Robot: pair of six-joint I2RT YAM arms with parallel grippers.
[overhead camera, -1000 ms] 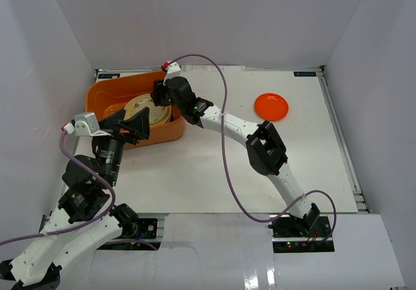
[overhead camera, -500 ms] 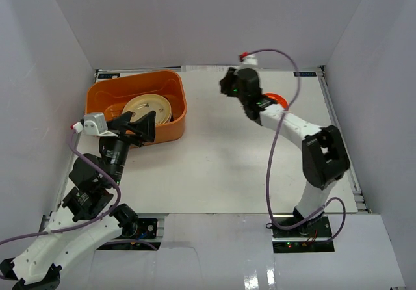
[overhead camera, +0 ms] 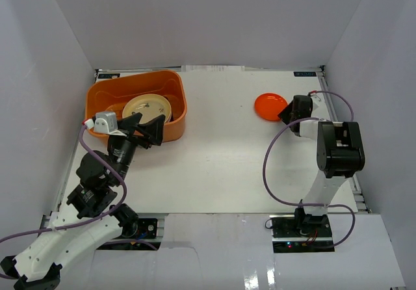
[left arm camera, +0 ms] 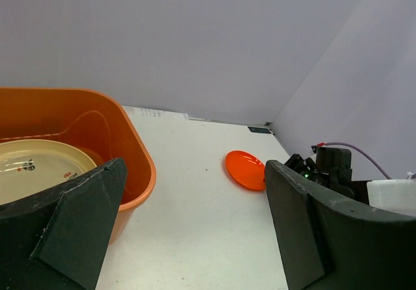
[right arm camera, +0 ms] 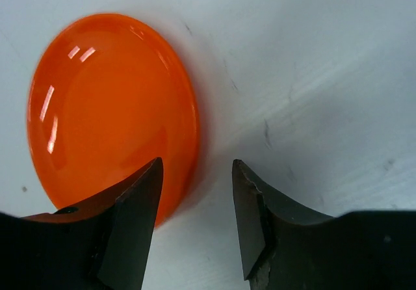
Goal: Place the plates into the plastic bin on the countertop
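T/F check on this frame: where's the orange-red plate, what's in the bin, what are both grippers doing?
1. The orange-red plate lies on the countertop, outside the plastic bin. True.
2. The plastic bin is empty. False: a cream plate lies in it.
3. The right gripper has its jaws open at the orange-red plate's edge. True.
4. The left gripper is clamped on a plate. False: its jaws are wide open with nothing between them, next to the plastic bin.
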